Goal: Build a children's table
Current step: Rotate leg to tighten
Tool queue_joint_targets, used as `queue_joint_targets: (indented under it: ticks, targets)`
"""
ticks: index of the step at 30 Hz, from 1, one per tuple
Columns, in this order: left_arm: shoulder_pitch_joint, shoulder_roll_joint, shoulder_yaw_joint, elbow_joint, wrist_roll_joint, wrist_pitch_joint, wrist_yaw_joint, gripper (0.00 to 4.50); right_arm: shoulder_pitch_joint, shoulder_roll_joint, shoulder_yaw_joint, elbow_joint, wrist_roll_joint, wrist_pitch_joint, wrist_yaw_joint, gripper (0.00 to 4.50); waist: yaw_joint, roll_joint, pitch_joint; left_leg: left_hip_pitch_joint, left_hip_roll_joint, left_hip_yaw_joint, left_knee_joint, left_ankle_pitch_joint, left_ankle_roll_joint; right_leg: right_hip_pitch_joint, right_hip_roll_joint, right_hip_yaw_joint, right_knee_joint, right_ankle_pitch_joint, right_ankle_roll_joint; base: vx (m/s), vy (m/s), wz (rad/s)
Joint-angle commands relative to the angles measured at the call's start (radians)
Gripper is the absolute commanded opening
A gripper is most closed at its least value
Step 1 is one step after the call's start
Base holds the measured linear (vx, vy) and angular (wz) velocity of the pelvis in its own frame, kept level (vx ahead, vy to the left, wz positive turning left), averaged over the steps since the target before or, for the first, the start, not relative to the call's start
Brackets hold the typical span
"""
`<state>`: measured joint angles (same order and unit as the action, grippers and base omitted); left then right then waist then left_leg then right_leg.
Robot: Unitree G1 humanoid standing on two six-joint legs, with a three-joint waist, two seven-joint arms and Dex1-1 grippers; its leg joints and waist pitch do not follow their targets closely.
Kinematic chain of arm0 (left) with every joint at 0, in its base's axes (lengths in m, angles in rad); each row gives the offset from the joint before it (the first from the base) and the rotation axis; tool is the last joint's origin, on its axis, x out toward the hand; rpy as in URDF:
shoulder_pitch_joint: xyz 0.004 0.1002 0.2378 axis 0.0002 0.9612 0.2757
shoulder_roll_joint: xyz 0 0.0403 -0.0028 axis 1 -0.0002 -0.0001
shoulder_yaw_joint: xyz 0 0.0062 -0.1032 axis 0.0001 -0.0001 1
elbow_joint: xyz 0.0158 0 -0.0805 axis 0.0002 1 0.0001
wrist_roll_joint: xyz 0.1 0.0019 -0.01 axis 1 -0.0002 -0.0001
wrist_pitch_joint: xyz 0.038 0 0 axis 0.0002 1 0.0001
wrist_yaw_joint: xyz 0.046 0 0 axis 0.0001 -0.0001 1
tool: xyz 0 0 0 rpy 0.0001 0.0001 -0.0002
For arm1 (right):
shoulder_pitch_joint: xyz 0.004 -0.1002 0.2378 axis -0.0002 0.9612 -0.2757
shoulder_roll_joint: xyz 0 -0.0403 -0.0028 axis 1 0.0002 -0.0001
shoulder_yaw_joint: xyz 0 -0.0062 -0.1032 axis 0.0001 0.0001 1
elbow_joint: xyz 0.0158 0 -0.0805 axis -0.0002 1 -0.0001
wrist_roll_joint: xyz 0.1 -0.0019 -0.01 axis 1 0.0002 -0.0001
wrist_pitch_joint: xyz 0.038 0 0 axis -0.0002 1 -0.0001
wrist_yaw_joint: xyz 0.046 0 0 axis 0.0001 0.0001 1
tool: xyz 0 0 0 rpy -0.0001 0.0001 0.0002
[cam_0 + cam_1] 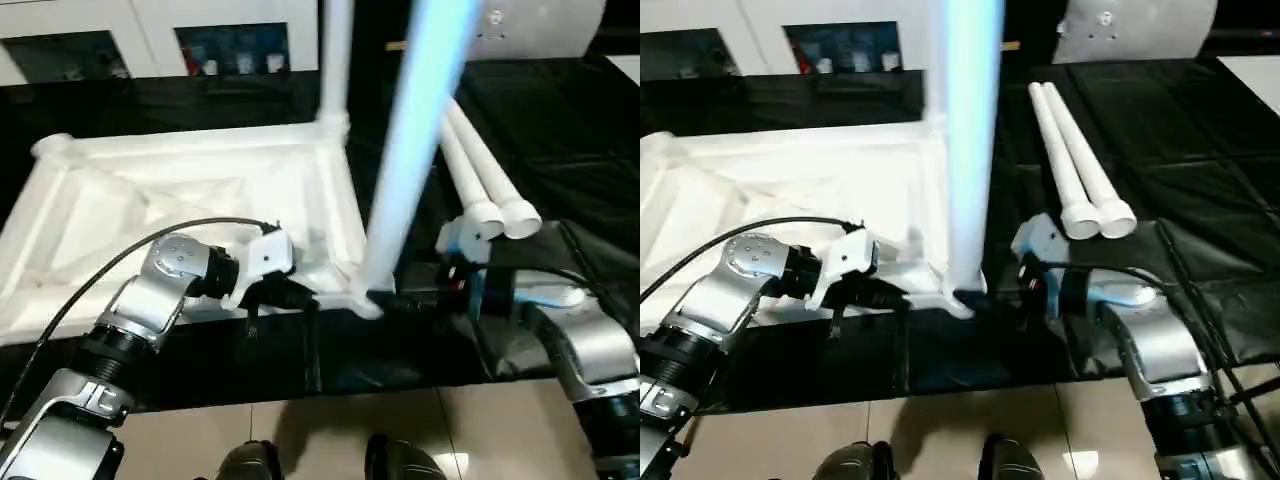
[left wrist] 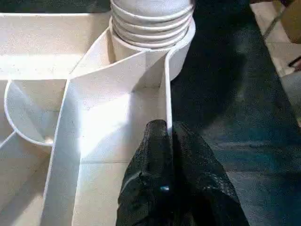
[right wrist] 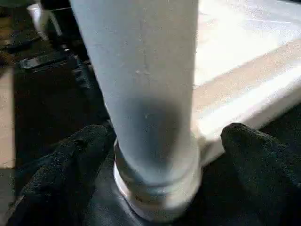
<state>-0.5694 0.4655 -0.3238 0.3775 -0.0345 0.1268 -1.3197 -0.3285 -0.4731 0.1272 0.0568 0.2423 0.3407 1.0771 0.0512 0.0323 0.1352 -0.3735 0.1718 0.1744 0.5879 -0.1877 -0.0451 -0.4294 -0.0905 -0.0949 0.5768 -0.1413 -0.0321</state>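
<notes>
Lying upside down on the black-covered work surface (image 1: 560,130), the children's table top (image 1: 150,190) is the largest thing here, a single white rectangular piece with its ribbed underside and raised rim facing up. Four white tube legs can be counted. Two stand upright in corner sockets: the near leg (image 1: 415,150) rises from the socket at the near corner closest to the right arm, and the far leg (image 1: 336,60) rises from the corner behind it. The other two loose legs (image 1: 480,170) lie side by side, touching, on the black surface just beyond the right arm, their wider ends toward the robot.

The left gripper (image 2: 168,155) has its two black fingers pinched tight on the thin rim wall of the table top, just beside the socket that carries the near leg; the ridged base of that leg shows in the left wrist view. The right gripper (image 3: 160,155) stands wide, one black finger (image 3: 70,160) on each side of the near leg's base; the other finger is clearly apart from the tube, and whether this one touches it I cannot tell.

Two dark shoe tips (image 1: 330,462) show on the tan floor at the near edge.
</notes>
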Motion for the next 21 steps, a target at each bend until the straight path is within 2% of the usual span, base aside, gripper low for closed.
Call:
queue_joint_targets:
  ticks: [1, 8, 18, 21]
  targets:
    - [0.0, 0.004, -0.052, 0.009, 0.005, -0.022, -0.052, 0.0, -0.03, 0.0, 0.011, 0.032, 0.01, -0.018, 0.046, 4.26, -0.002, -0.015, -0.082, 0.009, 0.053, -0.012, -0.067, -0.158, 0.099, 0.067, -0.065, 0.058, -0.065, -0.322, -0.211, 0.0, 0.0, 0.0]
    - [-0.013, 0.0, -0.056, 0.027, 0.004, -0.048, -0.077, 0.0, -0.083, -0.01, 0.043, 0.113, 0.005, -0.059, 0.111, 3.79, 0.007, -0.018, -0.085, 0.007, 0.052, -0.011, -0.063, -0.12, 0.113, 0.067, -0.064, 0.057, -0.058, -0.283, -0.217, 0.0, 0.0, 0.0]
    - [-0.019, -0.006, -0.054, 0.046, 0.006, -0.069, -0.075, 0.0, -0.13, -0.004, 0.082, 0.2, -0.015, -0.106, 0.181, 2.95, 0.009, -0.02, -0.086, 0.006, 0.051, -0.01, -0.062, -0.121, 0.115, 0.07, -0.063, 0.056, -0.059, -0.304, -0.214, 0.0, 0.0, 0.0]
    - [-0.02, -0.008, -0.053, 0.054, 0.007, -0.076, -0.07, 0.0, -0.14, -0.004, 0.092, 0.227, -0.022, -0.128, 0.192, 2.82, 0.009, -0.019, -0.087, 0.006, 0.052, -0.011, -0.061, -0.125, 0.113, 0.069, -0.063, 0.054, -0.059, -0.309, -0.212, 0.0, 0.0, 0.0]
